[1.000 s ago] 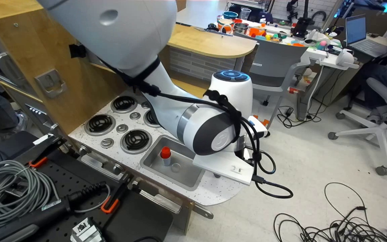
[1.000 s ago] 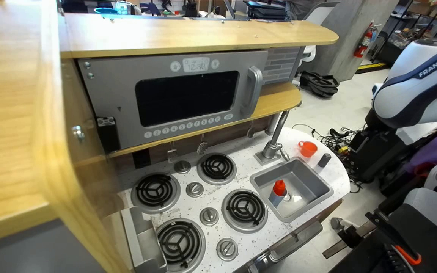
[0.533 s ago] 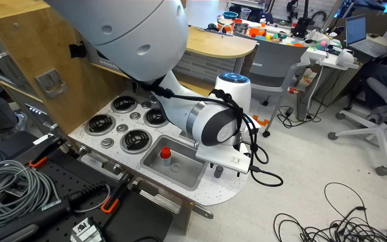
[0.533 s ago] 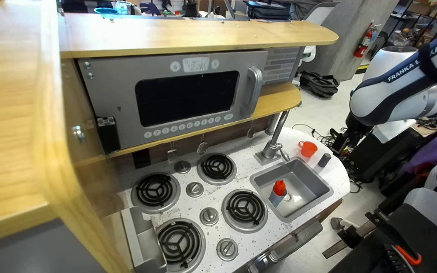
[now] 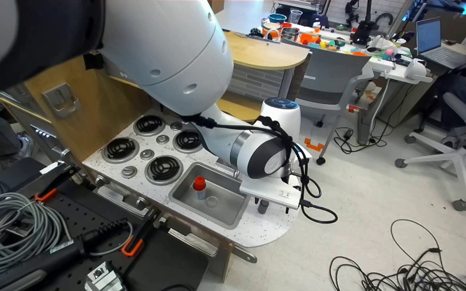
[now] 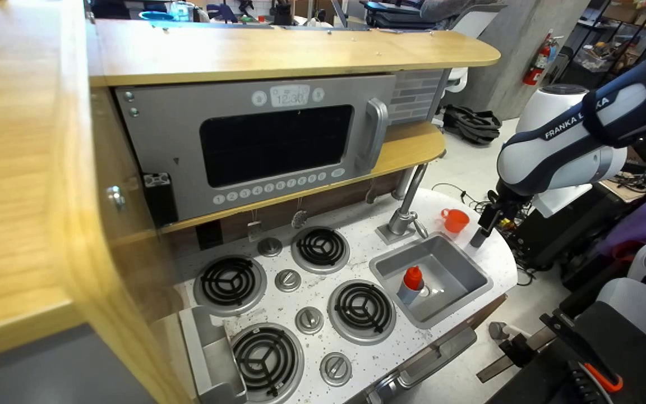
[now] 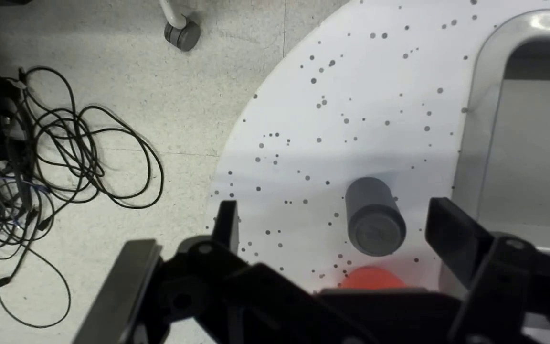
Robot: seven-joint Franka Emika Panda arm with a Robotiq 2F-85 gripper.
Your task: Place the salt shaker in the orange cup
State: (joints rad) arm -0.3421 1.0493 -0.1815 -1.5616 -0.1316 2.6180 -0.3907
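Observation:
The salt shaker shows as a dark grey cylinder with a darker lid, without a red cap. It stands on the white counter and shows in both exterior views. The orange cup, orange-red with a handle, stands close beside it. In the wrist view, only part of the cup shows past the gripper. My gripper is open and empty, pointing down over the shaker. The shaker lies between the fingers, nearer the right one, with gaps on both sides.
The sink is beside the shaker. A red bottle stands in a greyish cup in it. A faucet rises behind the sink. The microwave overhangs the back. The counter ends in a rounded edge beyond the shaker.
In the exterior views, the arm has swung in over the counter's end. The gripper has moved down to the shaker. The shaker, cup and bottle have not moved.

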